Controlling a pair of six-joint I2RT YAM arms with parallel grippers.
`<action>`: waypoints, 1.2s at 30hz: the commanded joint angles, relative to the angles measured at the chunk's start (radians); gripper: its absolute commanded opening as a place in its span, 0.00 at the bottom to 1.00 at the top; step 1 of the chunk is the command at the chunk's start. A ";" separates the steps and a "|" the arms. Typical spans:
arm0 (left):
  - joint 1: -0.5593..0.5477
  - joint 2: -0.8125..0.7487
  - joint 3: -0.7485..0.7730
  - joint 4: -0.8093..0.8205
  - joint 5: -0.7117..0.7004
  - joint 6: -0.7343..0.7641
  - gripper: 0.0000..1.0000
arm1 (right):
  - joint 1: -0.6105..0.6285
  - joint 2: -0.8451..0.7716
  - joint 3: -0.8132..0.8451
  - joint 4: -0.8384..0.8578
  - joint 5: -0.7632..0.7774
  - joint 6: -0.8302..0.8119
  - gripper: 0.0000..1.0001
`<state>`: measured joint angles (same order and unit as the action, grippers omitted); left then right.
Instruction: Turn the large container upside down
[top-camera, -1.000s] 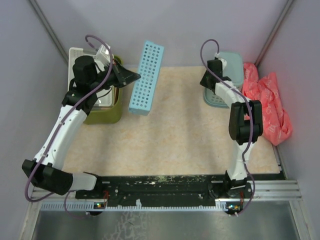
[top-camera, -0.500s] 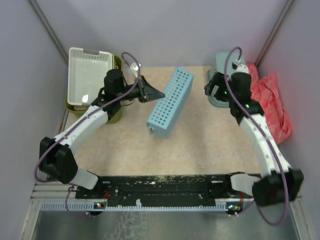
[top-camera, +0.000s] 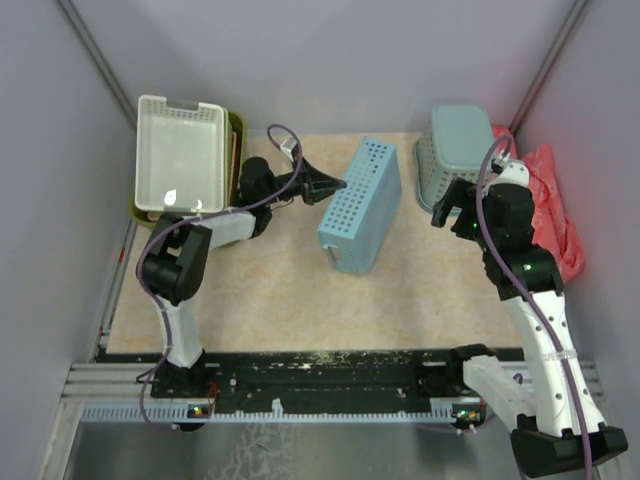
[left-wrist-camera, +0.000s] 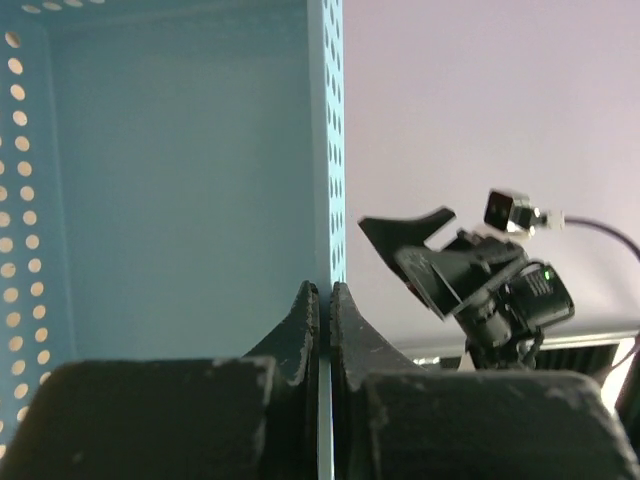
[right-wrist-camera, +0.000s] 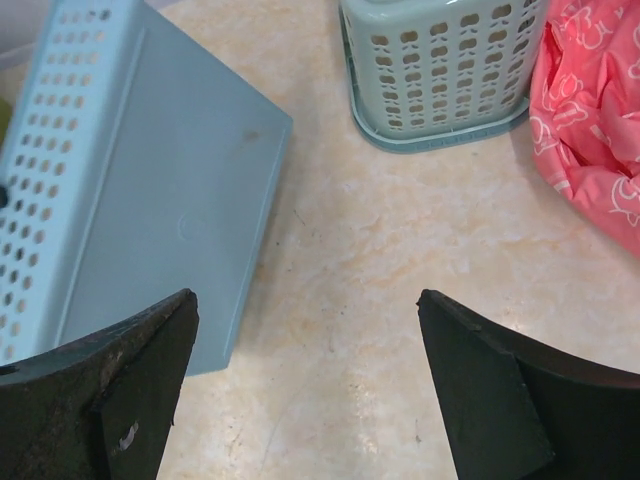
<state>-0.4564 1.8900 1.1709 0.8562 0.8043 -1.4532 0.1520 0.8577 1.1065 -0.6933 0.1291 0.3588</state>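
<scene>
Left fingers (left-wrist-camera: 297, 335) pinched shut on the thin perforated wall of the blue bin (top-camera: 362, 205), one inside the mouth, one outside. Lying on a long side just ahead of them, mouth toward them, solid base toward the right fingers (right-wrist-camera: 130, 385), spread wide and empty beyond it. Seemingly mid-flip, about halfway. Next calls for another quarter roll, rim down onto the table (top-camera: 280, 290), then letting go.

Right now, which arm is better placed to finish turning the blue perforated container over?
Left. The left gripper is shut on the wall of the blue perforated container, which is tipped on its side. The right gripper is open, apart from it, holding nothing.
</scene>
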 joint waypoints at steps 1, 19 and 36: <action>0.004 0.090 0.057 0.226 0.010 -0.175 0.00 | -0.005 -0.038 0.008 0.002 -0.028 0.029 0.92; 0.111 0.153 0.263 -0.608 -0.095 0.601 0.80 | -0.005 0.030 -0.063 0.017 -0.226 0.075 0.93; 0.079 0.108 0.554 -1.169 -0.453 1.028 1.00 | 0.196 0.139 -0.213 0.122 -0.327 0.122 0.94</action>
<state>-0.3717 2.0186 1.7023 -0.2276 0.4038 -0.4919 0.3359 0.9848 0.9459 -0.6613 -0.1314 0.4343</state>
